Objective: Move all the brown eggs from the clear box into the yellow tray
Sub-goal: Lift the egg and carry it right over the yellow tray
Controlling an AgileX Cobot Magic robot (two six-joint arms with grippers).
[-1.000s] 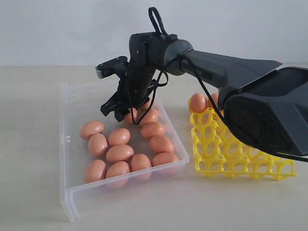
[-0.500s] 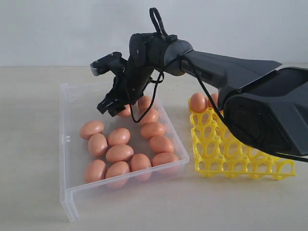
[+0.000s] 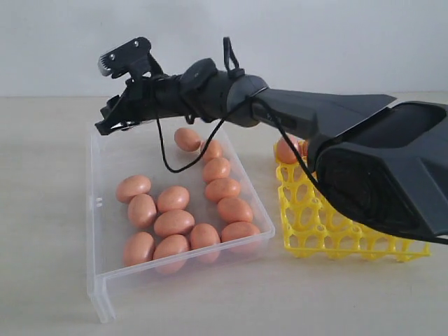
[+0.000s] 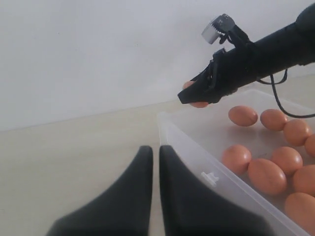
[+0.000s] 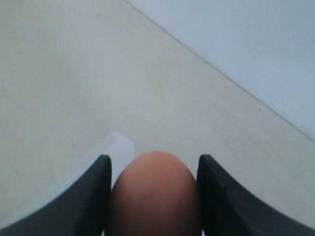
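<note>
While the right pincer (image 3: 112, 124) is clamping one brown egg (image 5: 153, 194) between its fingers above the far left corner of the clear box (image 3: 93, 210), the left pincer (image 4: 153, 152) is hanging with its jaws pressed together just outside that box, high over the table (image 3: 42, 231). About a dozen brown eggs (image 3: 174, 222) are lying in the box. The yellow tray (image 3: 315, 217) is sitting to its right, holding an egg (image 3: 285, 149) at its far corner.

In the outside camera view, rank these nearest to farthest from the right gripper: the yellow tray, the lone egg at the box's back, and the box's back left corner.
1. Box's back left corner, just by the right gripper.
2. Lone egg, back of the box.
3. Yellow tray, far right, beside the box.
</note>
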